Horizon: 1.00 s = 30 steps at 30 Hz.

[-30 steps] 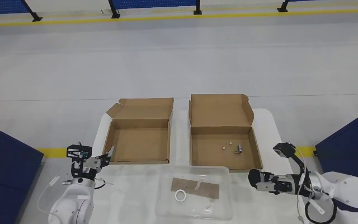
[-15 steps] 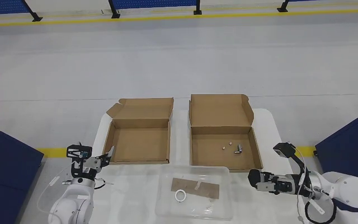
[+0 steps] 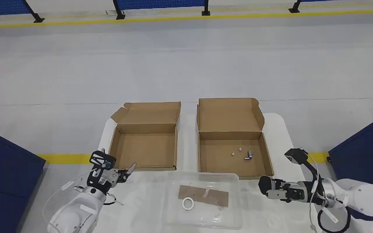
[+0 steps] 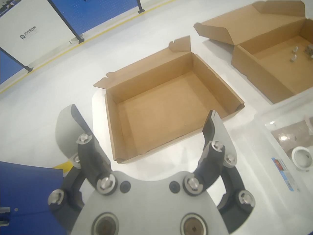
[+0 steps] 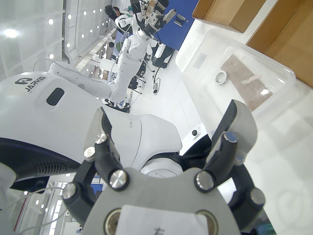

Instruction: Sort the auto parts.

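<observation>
Inside the clear plastic bin (image 3: pixel 204 175) lie a white ring (image 3: pixel 187 203), a brown card (image 3: pixel 204 196) and a small pale peg (image 3: pixel 207 191). Three small metal parts (image 3: pixel 243 155) rest in the right cardboard box (image 3: pixel 221 158). The left cardboard box (image 3: pixel 145 150) holds nothing. My left gripper (image 3: pixel 127 170) hangs open and empty by that box's front left corner, left of the bin; its wrist view shows its open fingers (image 4: pixel 141 121), the ring (image 4: pixel 302 157) and the metal parts (image 4: pixel 294 54). My right gripper (image 3: pixel 261 186) stands open and empty just right of the bin, facing the ring (image 5: pixel 221 77).
Both boxes have their lids folded back toward the table's far edge. A narrow strip of white table (image 3: pixel 186 140) separates them. A blue cabinet (image 3: pixel 17 169) stands left of the table and another (image 3: pixel 355 154) to the right.
My left gripper has moved right and forward, from the table's left edge to the left box's front corner. The right arm has stayed still.
</observation>
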Motion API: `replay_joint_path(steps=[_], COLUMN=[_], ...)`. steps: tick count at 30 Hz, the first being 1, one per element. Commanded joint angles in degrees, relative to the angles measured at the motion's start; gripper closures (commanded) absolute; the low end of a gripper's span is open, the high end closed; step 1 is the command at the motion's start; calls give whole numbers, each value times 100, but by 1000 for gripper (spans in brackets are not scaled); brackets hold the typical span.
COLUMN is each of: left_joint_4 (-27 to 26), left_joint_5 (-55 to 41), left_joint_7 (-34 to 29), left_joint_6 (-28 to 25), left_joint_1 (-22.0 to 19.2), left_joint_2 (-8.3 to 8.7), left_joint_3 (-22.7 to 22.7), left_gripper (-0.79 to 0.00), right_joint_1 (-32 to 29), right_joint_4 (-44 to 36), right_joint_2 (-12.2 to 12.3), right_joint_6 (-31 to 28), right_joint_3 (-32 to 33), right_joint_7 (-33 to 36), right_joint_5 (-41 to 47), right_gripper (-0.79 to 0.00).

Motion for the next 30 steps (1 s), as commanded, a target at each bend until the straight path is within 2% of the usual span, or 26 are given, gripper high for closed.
replay_joint_path(steps=[1, 6, 8, 14, 18, 28, 30], left_joint_4=[13, -25, -391, -1465, -1753, -1750, -2012], left_joint_5=[-6, 130, 579, 635, 79, 145, 344], left_joint_7=[82, 44, -191, -2100, -3204, -3253, -3422], left_joint_6=[57, 11, -279, -1711, -2324, -2351, -2562], left_joint_1=[-3, -16, 12, -156, -392, -393, -400], left_joint_2=[-2, 6, 32, 102, 116, 120, 135], left_joint_3=[4, 10, 126, 510, 851, 861, 1057], left_gripper=[-785, -785, -785, -785, -785, -785, -785], right_joint_1=[0, 0, 0, 0, 0, 0, 0], right_joint_4=[0, 0, 0, 0, 0, 0, 0], right_joint_2=[0, 0, 0, 0, 0, 0, 0], right_joint_6=[0, 0, 0, 0, 0, 0, 0], right_joint_3=[0, 0, 0, 0, 0, 0, 0], right_joint_7=[0, 0, 0, 0, 0, 0, 0], right_joint_5=[0, 0, 0, 0, 0, 0, 0], right_gripper=[-785, -785, -785, -785, -785, -785, -785])
